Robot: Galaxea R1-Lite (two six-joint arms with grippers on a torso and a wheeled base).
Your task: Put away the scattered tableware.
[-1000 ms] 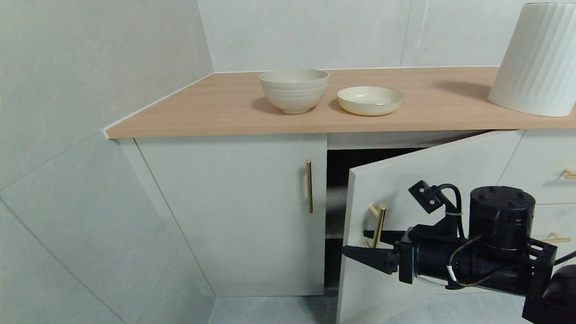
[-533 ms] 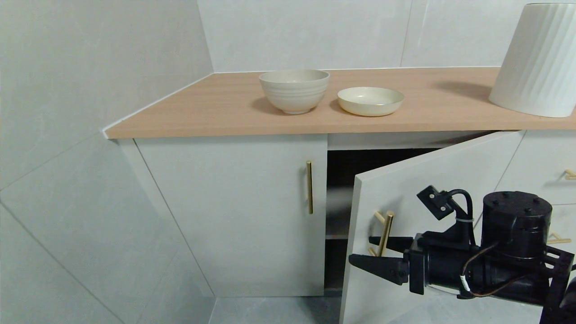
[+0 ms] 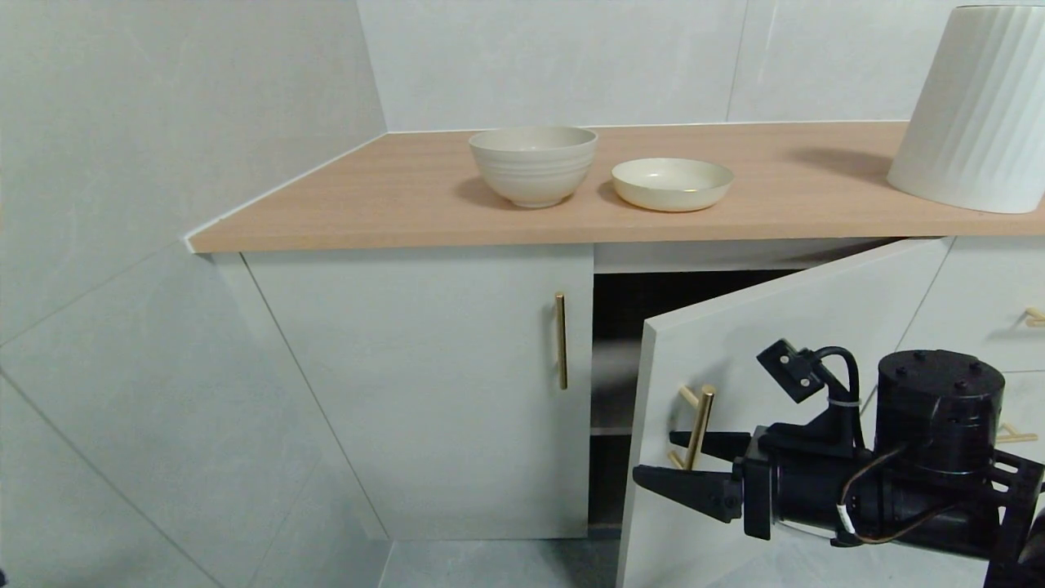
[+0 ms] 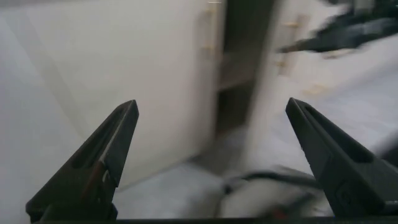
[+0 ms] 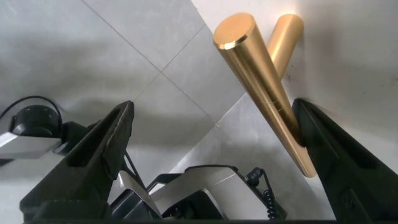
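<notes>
1. Since both look like glazed ceramic, the bowl point(image 3: 532, 163) and the shallow dish point(image 3: 671, 182) should be stiff, smooth, a little slippery and apt to chip if knocked. The deep bowl is probably the heavier.
2. Both stand upright on the wooden countertop point(image 3: 367, 200), side by side and apart, with the bowl to the left and the dish to the right.
3. For the bowl, the best hold is likely the rim, one finger inside the wall and one outside. The dish's low, flaring lip gives less to grip and may call for a shallower, firmer pinch.
4. Below them, the right cabinet door point(image 3: 784, 327) hangs partly open over a dark shelf, where the pieces could go. The left door point(image 3: 424, 384) is closed.
5. The right gripper point(image 3: 657, 456) sits at the open door's brass handle point(image 3: 695, 425). Its fingers are spread with the bar between them, close to one finger, and are not clamped on it.
6. The left gripper point(image 4: 211, 106) is low before the cabinet front, spread wide and holding nothing.
7. A white ribbed vessel point(image 3: 976, 106) stands far right on the counter, well clear of the dishes.
</notes>
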